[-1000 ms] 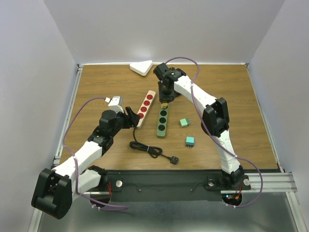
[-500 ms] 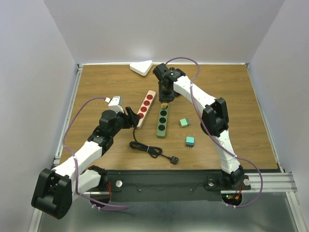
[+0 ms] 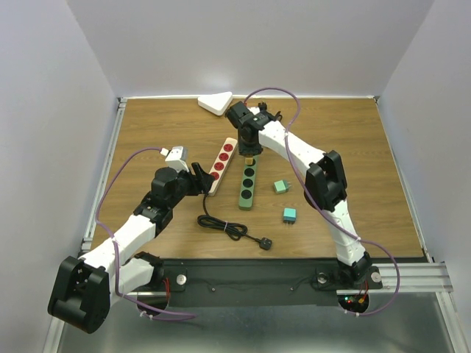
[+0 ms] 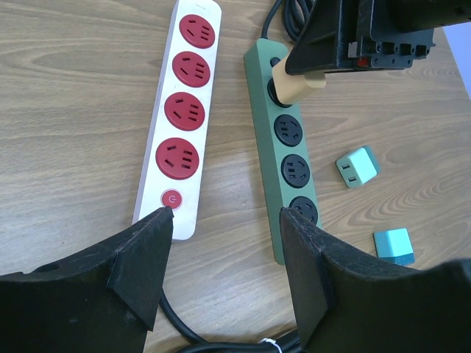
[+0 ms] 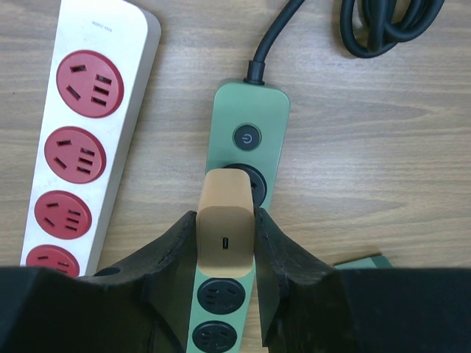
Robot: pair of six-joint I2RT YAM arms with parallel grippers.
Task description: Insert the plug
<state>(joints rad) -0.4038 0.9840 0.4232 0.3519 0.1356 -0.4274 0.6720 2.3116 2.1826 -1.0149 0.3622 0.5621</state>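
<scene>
The right claw point(image 5: 226, 254) is clamped narrow on a tan plug point(image 5: 227, 202), holding it by its two flat sides directly over the first socket point(image 5: 254, 180) of the green power strip point(image 5: 249, 110), just below that strip's switch. In the left wrist view the plug looks tilted against the strip rather than square to it, and its prongs are hidden, so I cannot tell whether they have entered the slots. That lean is the main risk: pushing down at an angle would likely jam the prongs on the socket face or bend them. The green strip lies loose on the bench point(image 3: 353, 147), so a slanted push could also skate it sideways toward the white strip point(image 5: 81, 132) with red sockets just beside it, or rock its far end where the black cable point(image 5: 383, 22) leaves it. The left claw point(image 4: 228, 220) stands wide and holds nothing, its fingers by the near ends of the two strips; whether it braces either one I cannot tell, and if it does not, nothing resists that slide. The claw's smooth pads could also let the plug pivot under load. The two teal adapters point(image 4: 357, 166) lie apart, out of harm's way.
</scene>
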